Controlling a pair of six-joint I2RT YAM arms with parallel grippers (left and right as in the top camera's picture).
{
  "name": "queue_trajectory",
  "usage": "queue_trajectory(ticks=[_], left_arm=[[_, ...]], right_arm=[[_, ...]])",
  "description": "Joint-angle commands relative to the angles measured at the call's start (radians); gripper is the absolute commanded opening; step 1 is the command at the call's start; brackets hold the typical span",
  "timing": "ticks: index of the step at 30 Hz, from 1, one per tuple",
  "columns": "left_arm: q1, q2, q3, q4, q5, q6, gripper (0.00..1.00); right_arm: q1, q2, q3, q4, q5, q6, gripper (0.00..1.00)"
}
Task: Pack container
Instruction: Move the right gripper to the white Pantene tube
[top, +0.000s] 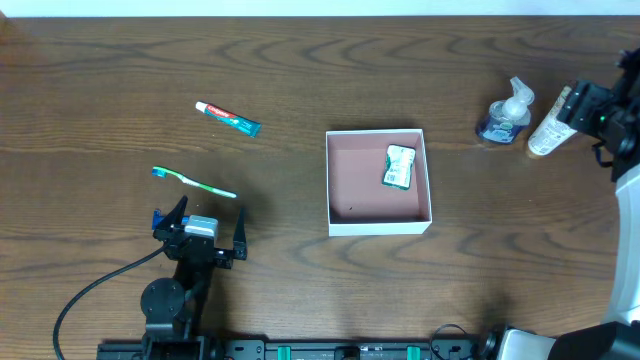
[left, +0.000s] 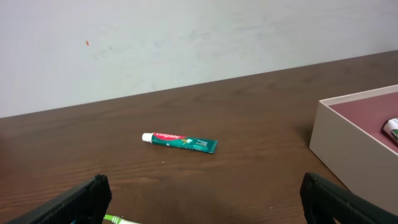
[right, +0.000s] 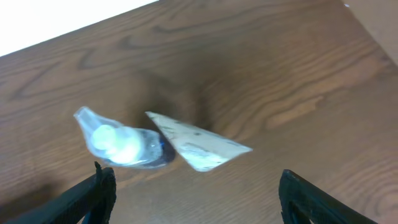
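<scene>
The container (top: 352, 188), a shallow white box with a pink inside, sits mid-table and holds a green-and-white packet (top: 399, 166). A toothpaste tube (top: 228, 117) and a green toothbrush (top: 194, 181) lie to its left. My left gripper (top: 211, 212) is open just in front of the toothbrush and holds nothing. In the left wrist view the toothpaste (left: 180, 142) lies ahead, the toothbrush (left: 115, 219) is by the left finger, and the container's wall (left: 348, 155) is at right. My right gripper (right: 196, 193) is open over a blue pump bottle (right: 121, 143) and a white tube (right: 196, 146).
The pump bottle (top: 505, 115) and white tube (top: 548, 130) stand at the far right, beside my right gripper (top: 582, 106). A black cable (top: 90, 290) loops from the left gripper toward the table's front edge.
</scene>
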Motion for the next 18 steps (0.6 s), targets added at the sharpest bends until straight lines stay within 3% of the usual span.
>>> queue_trajectory(ticks=[1,18], left_arm=[[0.005,-0.005,-0.019,-0.032,0.011,-0.008,0.98],[0.005,-0.005,-0.019,-0.032,0.011,-0.008,0.98]], right_arm=[[-0.021,0.005,0.013,0.000,-0.029,0.023,0.80],[-0.053,0.100,0.013,0.037,-0.041,0.007,0.76]])
